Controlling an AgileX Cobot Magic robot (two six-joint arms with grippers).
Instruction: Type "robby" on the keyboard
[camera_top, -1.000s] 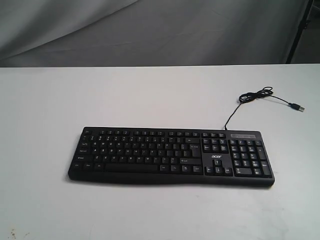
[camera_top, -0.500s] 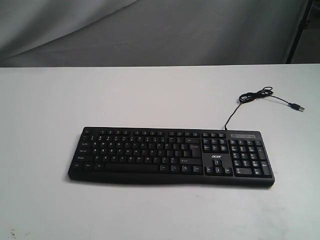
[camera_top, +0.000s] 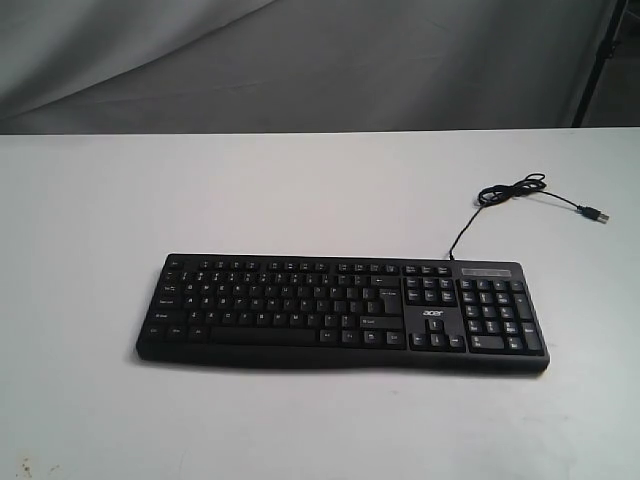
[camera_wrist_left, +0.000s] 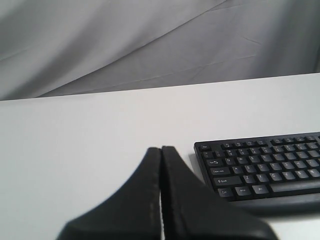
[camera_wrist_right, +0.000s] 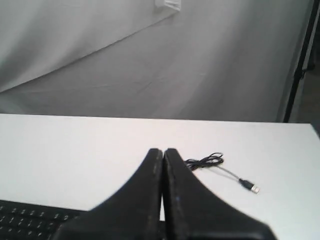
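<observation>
While the left end effector (camera_wrist_left: 161, 149) and right end effector (camera_wrist_right: 163, 150) hang clenched on nothing, short of the keyboard (camera_top: 300, 305) lying flat on the worktop (camera_top: 250, 190), a blunt tip may strike two small keys or shove it toward its cable (camera_top: 510, 188).

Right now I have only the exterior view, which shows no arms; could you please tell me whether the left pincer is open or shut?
Observer: The left pincer is shut, fingertips pressed together with nothing between them.
Operator: Thank you. And the right one, please?
Observer: The right pincer is shut too, and empty.
Operator: Is the left one touching the keyboard?
Observer: Not that I can see. The left wrist view shows the keyboard apart from the left pincer's tip, which shows against bare table.
</observation>
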